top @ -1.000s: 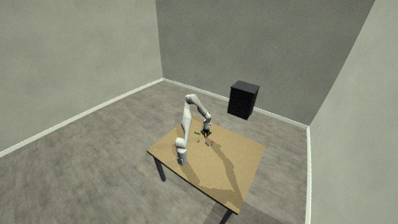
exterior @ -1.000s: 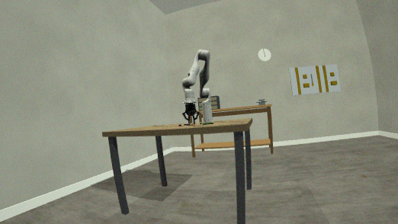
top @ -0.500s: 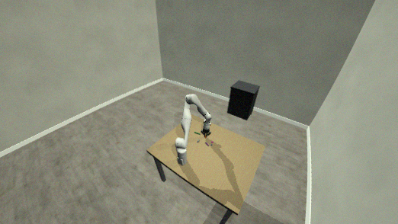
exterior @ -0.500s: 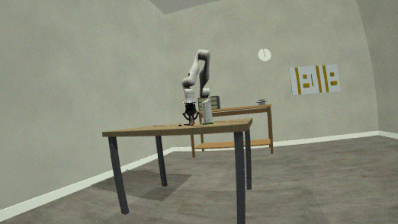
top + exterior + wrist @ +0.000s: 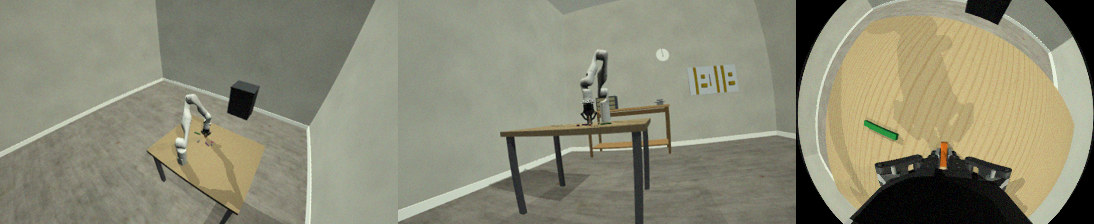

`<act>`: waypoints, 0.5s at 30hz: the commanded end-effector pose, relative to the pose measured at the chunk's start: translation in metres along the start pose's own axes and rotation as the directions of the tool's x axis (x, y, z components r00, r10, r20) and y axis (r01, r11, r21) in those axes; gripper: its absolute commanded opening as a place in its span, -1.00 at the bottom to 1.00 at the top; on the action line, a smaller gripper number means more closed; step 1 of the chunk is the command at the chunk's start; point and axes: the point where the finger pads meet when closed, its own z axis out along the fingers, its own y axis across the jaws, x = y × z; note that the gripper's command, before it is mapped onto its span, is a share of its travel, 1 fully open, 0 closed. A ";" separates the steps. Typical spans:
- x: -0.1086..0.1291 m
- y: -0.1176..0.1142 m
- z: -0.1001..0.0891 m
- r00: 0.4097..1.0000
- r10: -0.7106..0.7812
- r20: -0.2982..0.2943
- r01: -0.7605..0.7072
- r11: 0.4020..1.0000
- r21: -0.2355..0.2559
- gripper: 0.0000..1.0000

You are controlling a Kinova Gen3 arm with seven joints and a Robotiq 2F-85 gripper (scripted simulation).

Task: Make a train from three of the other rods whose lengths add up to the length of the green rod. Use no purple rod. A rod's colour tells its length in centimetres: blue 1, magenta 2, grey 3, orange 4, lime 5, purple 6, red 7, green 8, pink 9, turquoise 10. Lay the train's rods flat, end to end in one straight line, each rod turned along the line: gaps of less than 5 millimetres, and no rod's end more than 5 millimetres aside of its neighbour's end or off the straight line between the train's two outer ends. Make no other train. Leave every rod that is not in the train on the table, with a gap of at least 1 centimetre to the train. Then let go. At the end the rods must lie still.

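In the wrist view my gripper (image 5: 943,153) is shut on an orange rod (image 5: 944,152), which stands out between the fingertips low over the wooden table. The green rod (image 5: 881,131) lies flat on the table to the left of the fingers, apart from them. In the top view the gripper (image 5: 206,132) is down near the table's far side, with the green rod (image 5: 197,132) just left of it. A purple rod (image 5: 207,144) and a small pink-looking rod (image 5: 212,142) lie in front of it, and a greyish rod (image 5: 198,140) lies nearby. They are too small to tell apart well.
The arm's base (image 5: 181,152) stands on the table's left edge. A black cabinet (image 5: 243,99) stands on the floor behind the table. In the exterior view a second wooden bench (image 5: 634,127) stands behind the table.
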 end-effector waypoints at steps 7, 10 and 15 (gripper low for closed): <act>0.000 0.000 -0.001 1.000 0.000 -0.002 0.000 1.000 0.000 -0.91; 0.000 0.000 -0.001 1.000 0.000 -0.002 0.000 1.000 0.000 -0.91; 0.000 0.000 -0.004 1.000 0.000 -0.002 0.000 1.000 0.000 -0.91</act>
